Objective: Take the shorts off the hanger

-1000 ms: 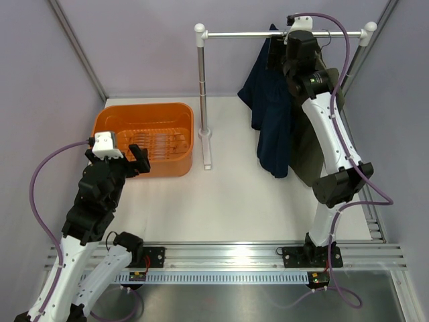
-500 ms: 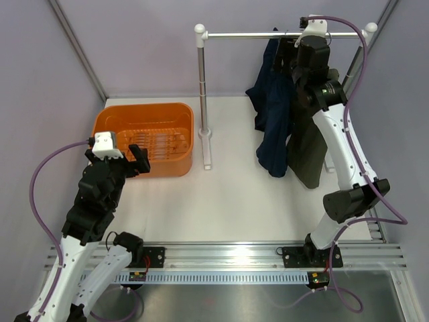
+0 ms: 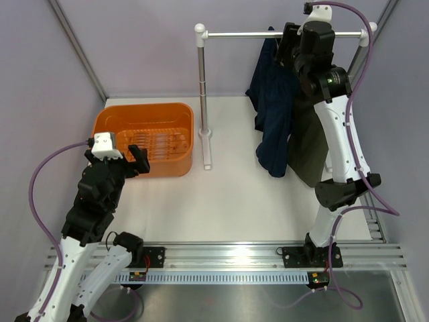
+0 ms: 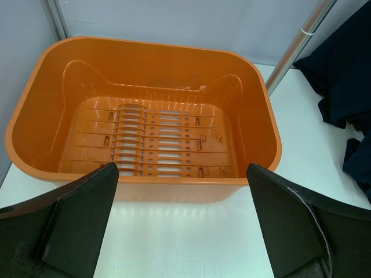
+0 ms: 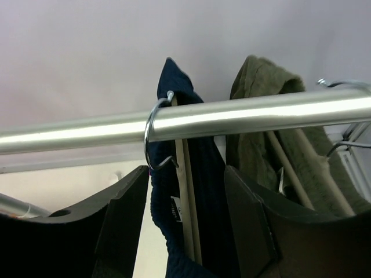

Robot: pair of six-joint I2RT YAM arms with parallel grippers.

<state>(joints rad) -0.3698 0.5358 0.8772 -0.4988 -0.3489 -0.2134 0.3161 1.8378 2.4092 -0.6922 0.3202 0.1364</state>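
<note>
The navy shorts (image 3: 271, 114) hang from a wooden hanger (image 5: 185, 191) whose wire hook (image 5: 152, 133) loops over the metal rail (image 3: 248, 34). The olive shorts (image 3: 307, 144) hang just right of them, partly behind my right arm. My right gripper (image 3: 289, 41) is up at the rail. In the right wrist view it (image 5: 186, 223) is open, with its jaws on either side of the navy waistband (image 5: 168, 231) and the hanger; a sliver of gap shows at the left finger. My left gripper (image 4: 182, 223) is open and empty at the near side of the orange basket (image 4: 255, 116).
The rail rests on white posts (image 3: 200, 80), the left one standing on the table right of the orange basket (image 3: 110, 121). A second hanger (image 5: 290, 168) carries the olive shorts (image 5: 261, 98). Purple walls close in behind and on both sides.
My right arm has lifted and shifted right, bringing its gripper up to the rail around the navy shorts' top, and its jaws have narrowed. The left arm has not moved.
</note>
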